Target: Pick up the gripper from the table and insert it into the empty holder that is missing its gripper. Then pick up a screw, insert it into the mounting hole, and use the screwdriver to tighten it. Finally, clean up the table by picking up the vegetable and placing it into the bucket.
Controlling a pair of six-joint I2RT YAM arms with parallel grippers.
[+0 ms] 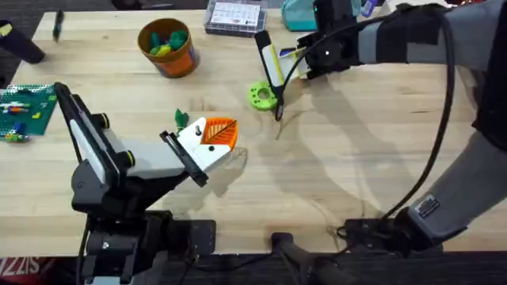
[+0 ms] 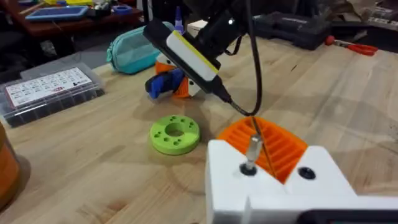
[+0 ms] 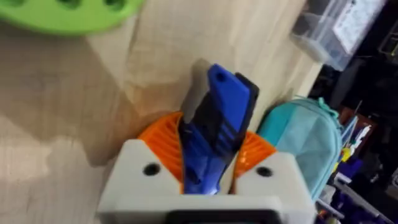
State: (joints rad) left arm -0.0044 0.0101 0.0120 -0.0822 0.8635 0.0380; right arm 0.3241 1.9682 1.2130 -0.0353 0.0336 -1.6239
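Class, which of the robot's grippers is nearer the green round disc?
Right. The right gripper holds the screwdriver just beyond the green disc; the left gripper sits farther off, nearer the arms' bases.

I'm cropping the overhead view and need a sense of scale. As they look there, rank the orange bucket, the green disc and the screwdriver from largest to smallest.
1. Orange bucket, largest.
2. Green disc.
3. Screwdriver, smallest, mostly hidden by the right gripper.
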